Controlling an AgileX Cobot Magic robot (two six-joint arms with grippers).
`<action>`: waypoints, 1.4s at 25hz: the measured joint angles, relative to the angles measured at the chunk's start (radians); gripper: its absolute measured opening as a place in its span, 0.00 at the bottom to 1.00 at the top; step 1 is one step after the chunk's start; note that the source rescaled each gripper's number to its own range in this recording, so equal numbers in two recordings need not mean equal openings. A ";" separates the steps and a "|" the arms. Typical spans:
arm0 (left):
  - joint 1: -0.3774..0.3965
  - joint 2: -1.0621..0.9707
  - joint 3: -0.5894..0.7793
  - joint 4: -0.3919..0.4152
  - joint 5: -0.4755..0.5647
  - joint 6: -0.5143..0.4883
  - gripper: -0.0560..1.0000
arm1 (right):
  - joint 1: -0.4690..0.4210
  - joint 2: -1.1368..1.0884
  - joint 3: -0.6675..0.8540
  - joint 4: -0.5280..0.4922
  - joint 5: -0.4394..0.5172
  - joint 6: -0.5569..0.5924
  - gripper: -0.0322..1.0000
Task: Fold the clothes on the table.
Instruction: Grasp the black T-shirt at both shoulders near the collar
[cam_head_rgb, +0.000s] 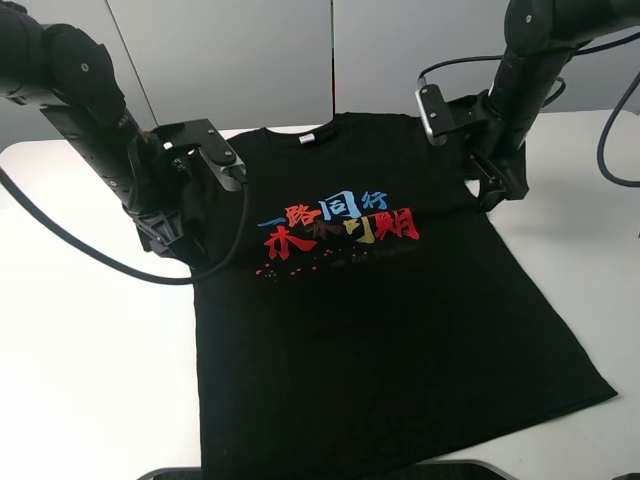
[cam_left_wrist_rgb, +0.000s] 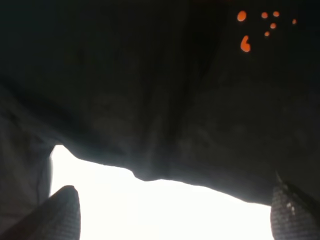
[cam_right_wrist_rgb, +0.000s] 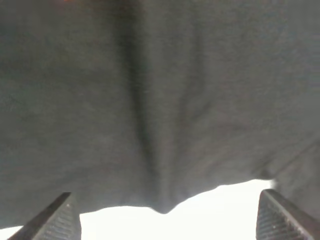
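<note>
The black T-shirt (cam_head_rgb: 380, 320) lies flat, chest up, on the white table (cam_head_rgb: 80, 380), with red, blue and orange characters (cam_head_rgb: 340, 228) and a small white neck label (cam_head_rgb: 307, 139). My left gripper (cam_head_rgb: 172, 240) is low at the shirt's left sleeve edge. In the left wrist view it (cam_left_wrist_rgb: 172, 220) is open, fingertips (cam_left_wrist_rgb: 62, 212) over the white table just short of the black fabric (cam_left_wrist_rgb: 150, 100). My right gripper (cam_head_rgb: 495, 190) is low at the right sleeve. In the right wrist view it (cam_right_wrist_rgb: 167, 220) is open, with the shirt edge (cam_right_wrist_rgb: 160, 150) just ahead of the fingertips (cam_right_wrist_rgb: 57, 217).
Black cables (cam_head_rgb: 110, 262) hang from both arms over the table. A dark object (cam_head_rgb: 330, 472) shows at the front table edge. A grey wall (cam_head_rgb: 230, 60) stands behind the table. White tabletop extends to the left and right of the shirt.
</note>
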 joint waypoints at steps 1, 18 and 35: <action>0.000 0.005 0.000 0.000 -0.007 0.000 0.99 | 0.009 0.002 0.000 -0.013 -0.018 0.000 0.78; -0.063 0.030 0.000 0.029 -0.056 0.021 1.00 | 0.018 0.082 0.000 -0.029 -0.034 0.006 0.76; -0.063 0.166 -0.001 0.130 -0.139 0.014 1.00 | 0.018 0.084 0.000 -0.018 -0.052 0.023 0.76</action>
